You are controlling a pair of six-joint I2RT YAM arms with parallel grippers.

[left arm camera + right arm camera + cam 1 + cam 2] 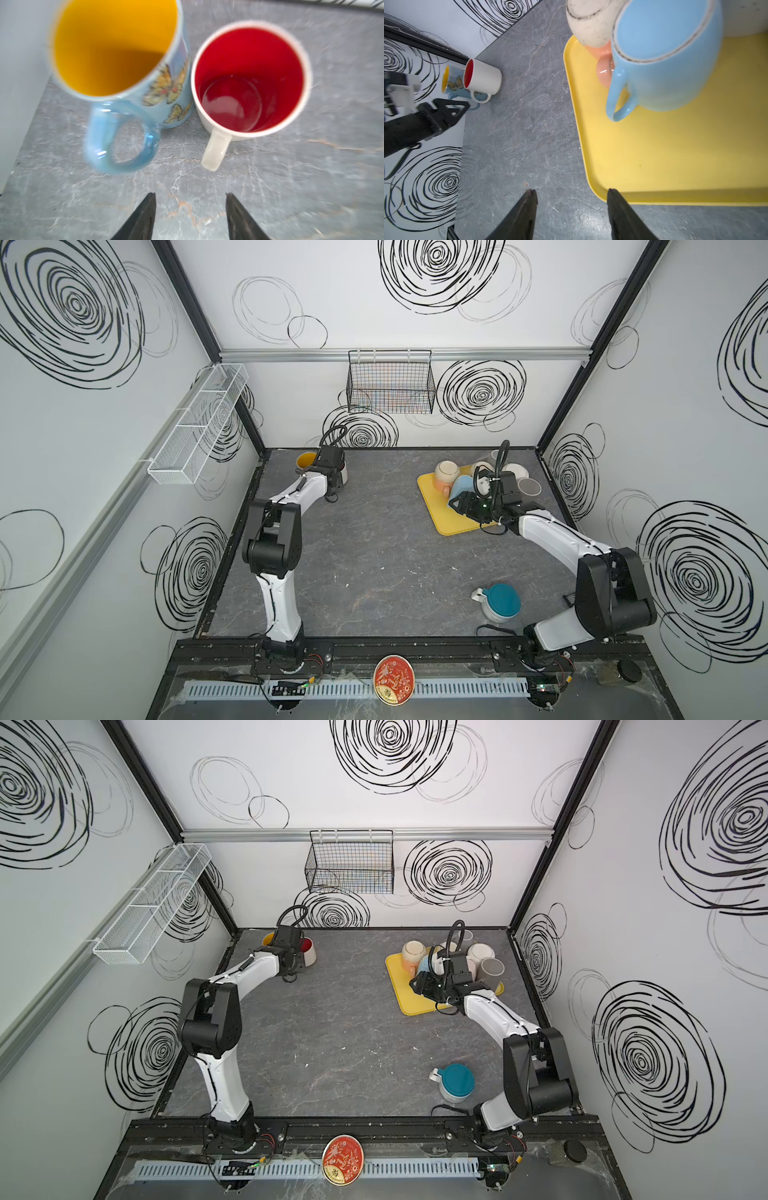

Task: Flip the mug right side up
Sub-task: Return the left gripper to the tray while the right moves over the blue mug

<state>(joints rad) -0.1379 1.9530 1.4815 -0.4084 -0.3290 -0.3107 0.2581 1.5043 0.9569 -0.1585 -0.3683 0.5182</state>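
Note:
A white mug with a red inside stands upright, mouth up, at the back left of the table, also showing in a top view. It touches an upright blue butterfly mug with a yellow inside. My left gripper is open and holds nothing, a short way off the white mug's handle. On the yellow tray a light blue mug stands mouth down beside a cream and peach mug, also mouth down. My right gripper is open over the tray's near corner, apart from both.
More upside-down cups crowd the tray's far side, among them a grey one. A teal-lidded jar sits at the front right. A black wire basket and a white one hang on the walls.

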